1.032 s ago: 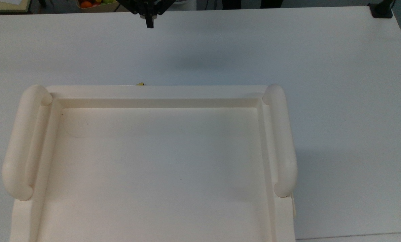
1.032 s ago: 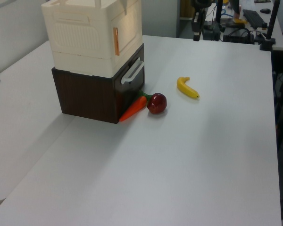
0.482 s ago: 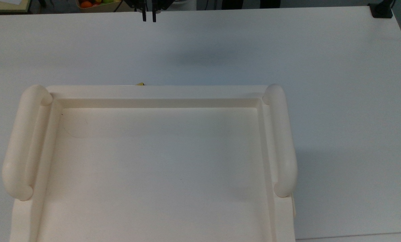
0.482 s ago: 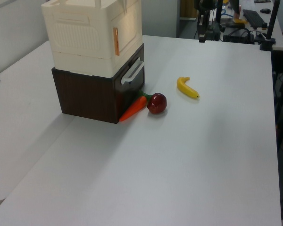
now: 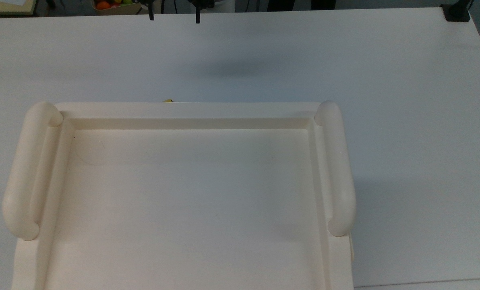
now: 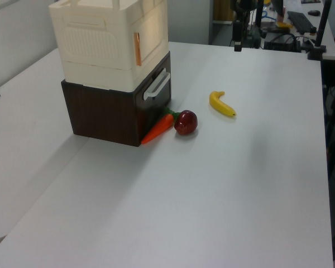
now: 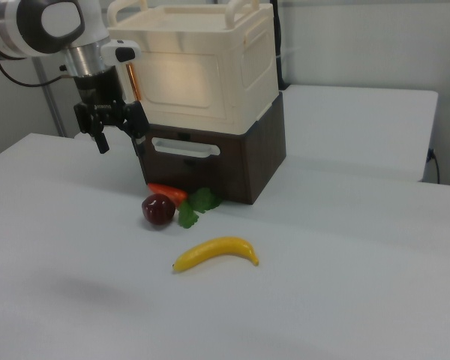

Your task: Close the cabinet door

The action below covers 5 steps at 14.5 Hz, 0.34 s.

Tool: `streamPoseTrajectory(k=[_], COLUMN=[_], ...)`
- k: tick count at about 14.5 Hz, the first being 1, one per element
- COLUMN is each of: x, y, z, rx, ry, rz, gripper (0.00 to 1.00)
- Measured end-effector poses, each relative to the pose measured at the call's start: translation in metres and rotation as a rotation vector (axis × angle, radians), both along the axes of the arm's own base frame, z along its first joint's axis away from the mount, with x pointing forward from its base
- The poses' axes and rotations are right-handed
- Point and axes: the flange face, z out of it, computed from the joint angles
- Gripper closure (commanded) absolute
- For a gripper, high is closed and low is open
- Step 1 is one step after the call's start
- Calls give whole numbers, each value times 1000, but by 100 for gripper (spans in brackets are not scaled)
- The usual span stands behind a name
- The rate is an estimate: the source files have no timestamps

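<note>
Top view: hanging wide-spread at the far edge, matte black claw point(image 5: 174, 16); below, smooth cream cabinet point(image 5: 183, 193) with rounded tubular rails on white worktop point(image 5: 405, 121).
Left view: standing well apart from claw point(image 6: 236, 43), flat cabinet door point(image 6: 153, 34).
Right view: gaping beside door point(image 7: 187, 75), claw point(image 7: 120, 139); lying below-right, glossy curved banana point(image 7: 216, 253).
</note>
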Motion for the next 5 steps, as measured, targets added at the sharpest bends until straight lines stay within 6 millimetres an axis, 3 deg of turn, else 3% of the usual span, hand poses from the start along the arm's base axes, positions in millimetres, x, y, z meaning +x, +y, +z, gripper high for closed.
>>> streamPoseTrajectory(k=[5], x=[-3], y=[-2], z=[11], rx=[3], ry=[-21], rz=[-7], gripper=[0])
